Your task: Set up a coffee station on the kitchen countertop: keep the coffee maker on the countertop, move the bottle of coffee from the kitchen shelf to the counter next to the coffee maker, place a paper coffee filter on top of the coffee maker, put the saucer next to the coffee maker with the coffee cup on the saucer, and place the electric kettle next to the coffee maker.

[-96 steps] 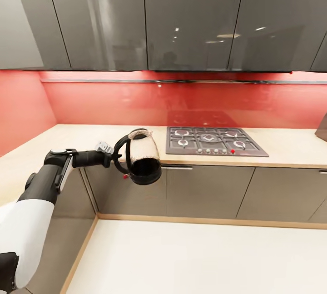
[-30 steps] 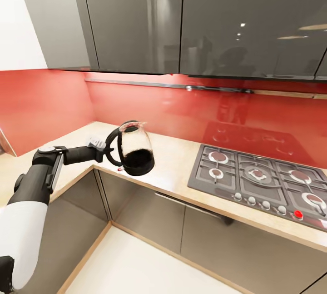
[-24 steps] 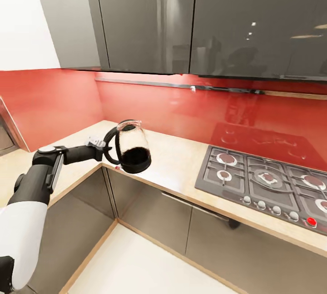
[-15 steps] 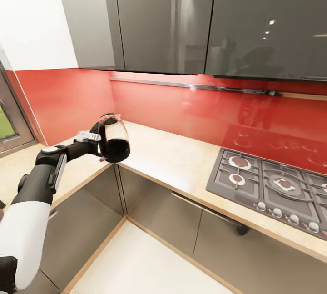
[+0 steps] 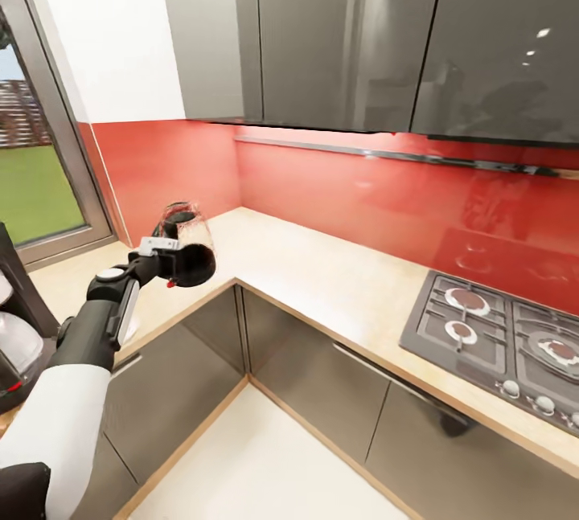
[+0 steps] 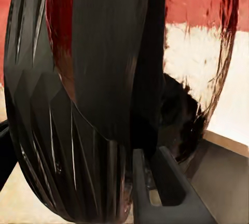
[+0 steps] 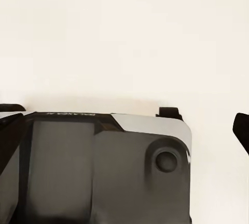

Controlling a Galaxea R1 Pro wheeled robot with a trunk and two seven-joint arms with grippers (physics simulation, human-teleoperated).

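Left gripper (image 5: 166, 260) clamped on kettle (image 5: 187, 251) handle, carried above countertop (image 5: 322, 279); coffee maker (image 5: 14, 327) at 9 o'clock. Tilted kettle may slip or strike it. Right gripper (image 7: 124, 117): open and empty.

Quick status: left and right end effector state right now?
Left end effector: shut on the electric kettle, held by its handle, off the countertop.
Right end effector: fingertips at the frame edges, apart, open and empty.

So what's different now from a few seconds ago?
The robot turned left, so the whole view swung: the stove slid to the right edge, and a window and the coffee maker came into sight at the left. The left end effector still holds the electric kettle over the countertop.
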